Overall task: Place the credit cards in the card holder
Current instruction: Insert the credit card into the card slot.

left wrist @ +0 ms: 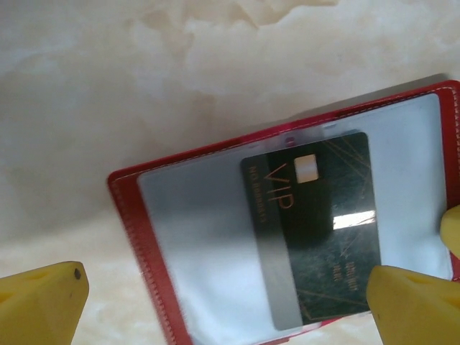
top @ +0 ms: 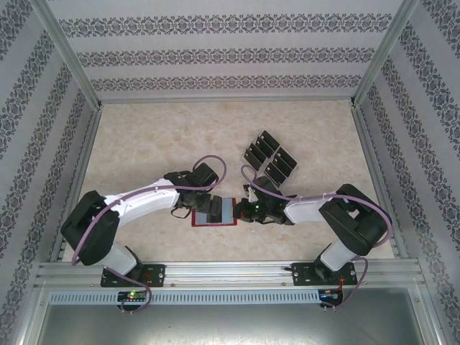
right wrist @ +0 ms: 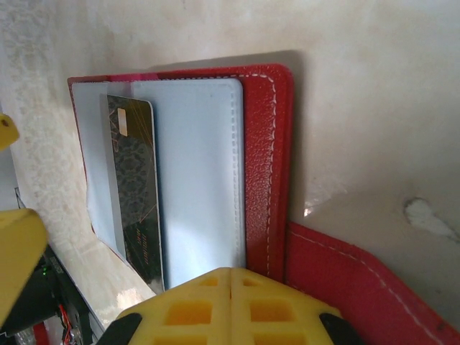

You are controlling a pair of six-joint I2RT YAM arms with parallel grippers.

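The card holder [top: 214, 213] lies open on the marbled table [top: 144, 136] in the top external view, near the front edge. The left gripper [top: 200, 207] is at its left end and the right gripper [top: 248, 210] at its right, so both arms crowd it. The loose credit cards [top: 269, 157] lie fanned in a dark cluster just beyond the right arm, apart from the holder. In the left wrist view the card holder [left wrist: 136, 223] shows red stitched leather around a pale translucent pocket [left wrist: 208, 251], with a black VIP card [left wrist: 316, 223] partly under the sleeve. The left gripper [left wrist: 226, 309] is spread wide with nothing clamped. Its yellow fingertips [left wrist: 43, 305] sit either side of the holder's near edge, the right one overlapping the card's corner. In the right wrist view the card holder [right wrist: 266, 165] runs top to bottom, and the black VIP card [right wrist: 136, 194] is tucked beside a grey pocket [right wrist: 198, 180]. A red flap [right wrist: 359, 287] lies at lower right. The right gripper [right wrist: 122, 277] is nearly shut, its fingers [right wrist: 230, 305] over the pocket's near end; whether it touches is unclear.
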